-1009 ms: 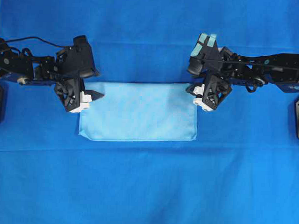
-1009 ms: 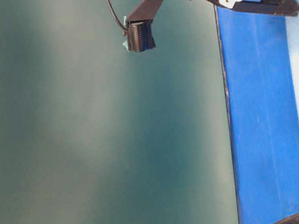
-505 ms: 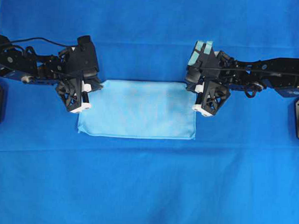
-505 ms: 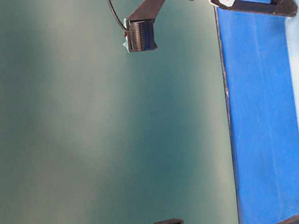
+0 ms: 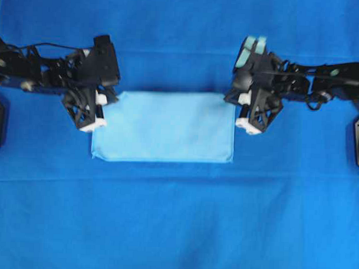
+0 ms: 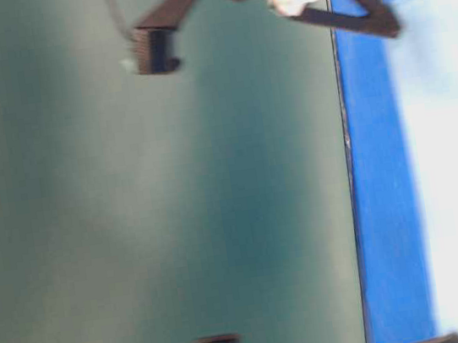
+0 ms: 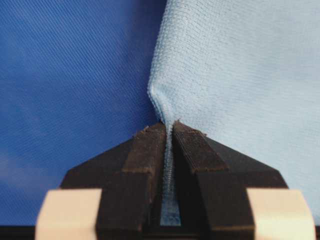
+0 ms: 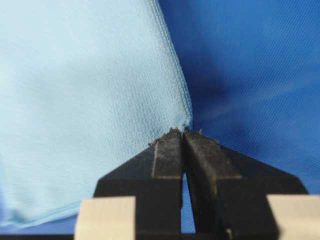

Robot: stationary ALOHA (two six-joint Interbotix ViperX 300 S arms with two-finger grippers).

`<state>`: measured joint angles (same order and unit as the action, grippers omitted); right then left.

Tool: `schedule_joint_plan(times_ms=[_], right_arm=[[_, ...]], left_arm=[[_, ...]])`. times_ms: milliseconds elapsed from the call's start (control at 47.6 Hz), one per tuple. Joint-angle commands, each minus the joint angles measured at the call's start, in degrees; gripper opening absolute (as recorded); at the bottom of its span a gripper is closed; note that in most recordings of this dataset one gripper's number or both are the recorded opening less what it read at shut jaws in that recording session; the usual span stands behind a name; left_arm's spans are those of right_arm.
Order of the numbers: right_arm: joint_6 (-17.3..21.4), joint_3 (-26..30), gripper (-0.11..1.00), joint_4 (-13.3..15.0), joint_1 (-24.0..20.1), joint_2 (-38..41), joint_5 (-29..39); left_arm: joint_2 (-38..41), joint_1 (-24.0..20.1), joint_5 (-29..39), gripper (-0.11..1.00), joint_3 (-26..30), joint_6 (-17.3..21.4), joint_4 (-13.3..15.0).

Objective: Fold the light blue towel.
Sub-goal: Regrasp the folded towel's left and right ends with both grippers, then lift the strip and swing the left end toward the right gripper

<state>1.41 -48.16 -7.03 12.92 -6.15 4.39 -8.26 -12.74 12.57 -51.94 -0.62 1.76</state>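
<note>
On the desk's royal-blue cloth (image 5: 176, 229), the light blue towel (image 5: 165, 127) lies folded into a rectangle between the two arms. The left claw (image 7: 169, 131) is clamped on the towel's upper left corner, and the right claw (image 8: 181, 135) pinches its upper right corner.

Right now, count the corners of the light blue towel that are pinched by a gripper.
2. The left gripper pinches the far left corner of the light blue towel; the right gripper pinches the far right corner. The two near corners lie free on the royal-blue cloth.
</note>
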Motion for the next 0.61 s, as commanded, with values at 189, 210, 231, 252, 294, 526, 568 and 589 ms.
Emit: schedule_joint_plan(times_ms=[189,210,231,252,294,526,568,589], right_arm=[[0.5,1.0,0.02,0.0,-0.5,-14.4,8.3],[0.5,0.9,0.02,0.0,-0.6,-15.5,8.7],[0.5,0.9,0.02,0.0,-0.8,-16.3,9.0],[0.5,0.8,0.02,0.0,-0.8,-17.2,9.3],[0.6,0.4,0.02,0.0,-0.9,-18.8,9.5],[0.8,-0.7,0.02,-0.1,-1.0,-21.0,9.1],[0.8,-0.6,0.02,-0.1,-1.0,-20.7,9.1],[0.7,-0.5,0.02,-0.1,-0.9,-20.6,9.0]], left_arm=[[-13.2,2.6,4.3,0.01,2.7,-0.8,0.0],[-13.7,2.9,4.3,0.01,2.7,-0.9,-0.1],[-14.3,3.3,4.3,0.01,2.7,-0.9,-0.1],[-14.9,3.5,4.3,0.01,2.7,-1.0,-0.1],[-16.0,4.1,4.3,0.01,2.7,-1.1,-0.1],[-17.6,5.9,1.6,0.01,2.1,-1.8,-0.1],[-17.6,6.2,1.3,0.01,2.2,-2.0,-0.1],[-17.6,6.2,1.1,0.01,2.2,-2.0,-0.1]])
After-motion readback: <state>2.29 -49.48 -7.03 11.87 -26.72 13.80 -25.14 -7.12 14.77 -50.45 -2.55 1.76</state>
